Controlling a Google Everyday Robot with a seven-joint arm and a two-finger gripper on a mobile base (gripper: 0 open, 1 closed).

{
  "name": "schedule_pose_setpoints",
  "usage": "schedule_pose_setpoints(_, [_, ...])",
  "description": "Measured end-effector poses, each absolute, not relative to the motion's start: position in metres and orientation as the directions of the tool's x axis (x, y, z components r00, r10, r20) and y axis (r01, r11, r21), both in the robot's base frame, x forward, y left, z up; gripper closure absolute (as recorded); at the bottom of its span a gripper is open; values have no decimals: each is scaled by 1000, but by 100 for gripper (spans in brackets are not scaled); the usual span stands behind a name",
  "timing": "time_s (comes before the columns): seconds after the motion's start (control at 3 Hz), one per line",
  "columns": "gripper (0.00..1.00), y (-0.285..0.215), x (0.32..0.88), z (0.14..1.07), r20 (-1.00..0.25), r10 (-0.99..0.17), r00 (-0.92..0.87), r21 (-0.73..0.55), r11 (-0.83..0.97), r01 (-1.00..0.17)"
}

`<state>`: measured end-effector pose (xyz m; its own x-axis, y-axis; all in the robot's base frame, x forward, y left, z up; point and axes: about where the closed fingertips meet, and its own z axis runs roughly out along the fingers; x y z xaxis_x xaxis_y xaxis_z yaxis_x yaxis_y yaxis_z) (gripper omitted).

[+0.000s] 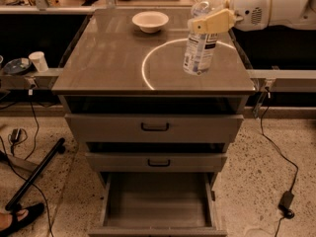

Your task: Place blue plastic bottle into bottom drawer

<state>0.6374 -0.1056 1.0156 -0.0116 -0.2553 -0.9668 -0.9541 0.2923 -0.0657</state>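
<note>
Camera view: gripper (206, 19) clasping blue plastic bottle (199, 51) over the cabinet top (108, 58).
Gripper reaches in from the right, fingers clenched on the bottle's upper part. Bottle slightly tilted, cap up, above the top's right side. White bowl (150, 21) near the far edge. Bottom drawer (158, 199) pulled wide open, plain grey inside. Top drawer (197, 127) and middle drawer (197, 161) slightly out.
</note>
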Motion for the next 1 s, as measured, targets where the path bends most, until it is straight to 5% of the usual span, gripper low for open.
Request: schedule_pose_setpoints(1.0, [100,-19,574,989,-974,-228,-1,10,-40,-999])
